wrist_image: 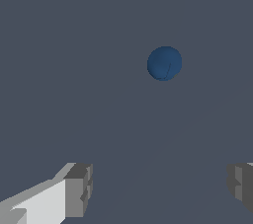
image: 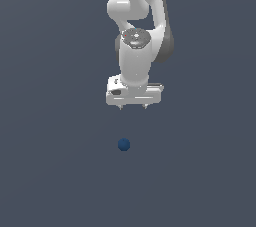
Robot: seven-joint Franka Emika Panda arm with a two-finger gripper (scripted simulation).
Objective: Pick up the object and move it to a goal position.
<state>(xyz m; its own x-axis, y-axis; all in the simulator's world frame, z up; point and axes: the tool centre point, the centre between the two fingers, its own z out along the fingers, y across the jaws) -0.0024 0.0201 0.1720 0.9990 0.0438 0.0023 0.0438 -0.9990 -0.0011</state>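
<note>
Item: small dark blue ball (image: 124, 144), smooth, plain. Location: resting alone on the flat grey counter (image: 50, 171), below the hand in the exterior view and apart from it, slightly toward that view's left.

Item: white hand (image: 133, 106) on a white Panda arm (image: 137, 26), pointing down. Fingers (wrist_image: 79, 188) spread wide, nothing between them. Ball lies ahead of the fingers in the wrist view, untouched.

ball (image: 124, 144): smooth, matt blue | pincer (image: 133, 107): glossy white shell, grey pads
</note>
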